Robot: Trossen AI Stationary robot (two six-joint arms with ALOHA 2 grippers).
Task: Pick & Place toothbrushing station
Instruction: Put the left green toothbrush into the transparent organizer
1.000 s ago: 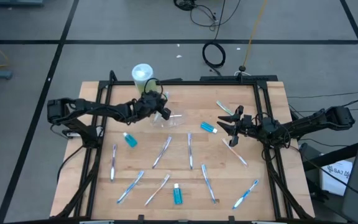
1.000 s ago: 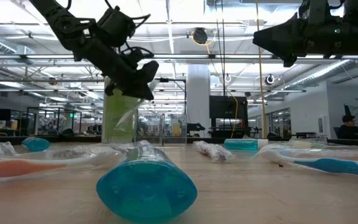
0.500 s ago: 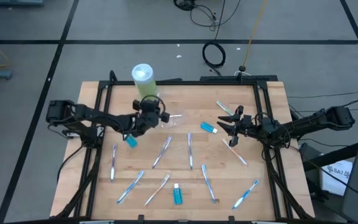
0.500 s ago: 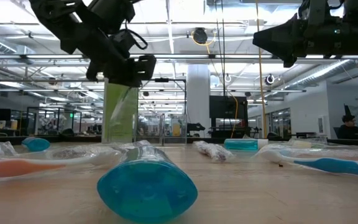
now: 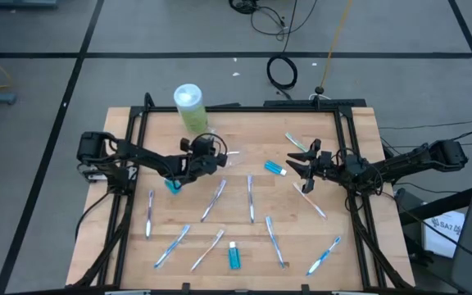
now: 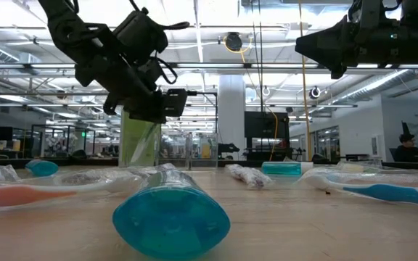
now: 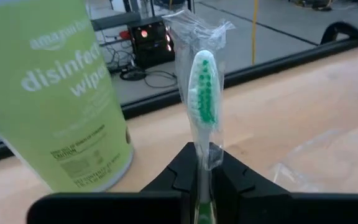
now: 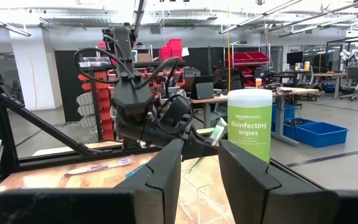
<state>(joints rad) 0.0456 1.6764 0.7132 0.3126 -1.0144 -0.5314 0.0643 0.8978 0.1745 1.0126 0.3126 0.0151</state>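
My left gripper (image 5: 213,156) hangs over the table's far left part, just nearer than the green disinfecting-wipes canister (image 5: 190,106), and is shut on a wrapped toothbrush (image 7: 202,87) with green bristles. The brush's head sticks out past the fingertips, as the right wrist view also shows for the toothbrush (image 8: 217,132). In the low view the left gripper (image 6: 171,98) is in front of the canister (image 6: 139,138). My right gripper (image 5: 301,164) waits open and empty above the table's right part. My left gripper pinches the toothbrush between its two fingers, on the wrapped handle (image 7: 202,163) below the head. The fingers point roughly level toward the table's far edge and lie along the brush. The brush is lifted clear of the table, its bristled head pointing on beyond the fingertips.
Several wrapped toothbrushes (image 5: 215,199) lie spread over the wooden table. Blue tubes lie at the left (image 5: 170,185), near edge (image 5: 234,256) and centre right (image 5: 275,168). A clear plastic piece (image 7: 316,155) lies beside my left gripper. Black frame rails (image 5: 133,131) border the table.
My left gripper, still shut on the toothbrush, has gone toward the table's near edge and a little down, away from the canister's top. It has turned from a downward slant to nearly level. The brush has travelled with it, clear of the table.
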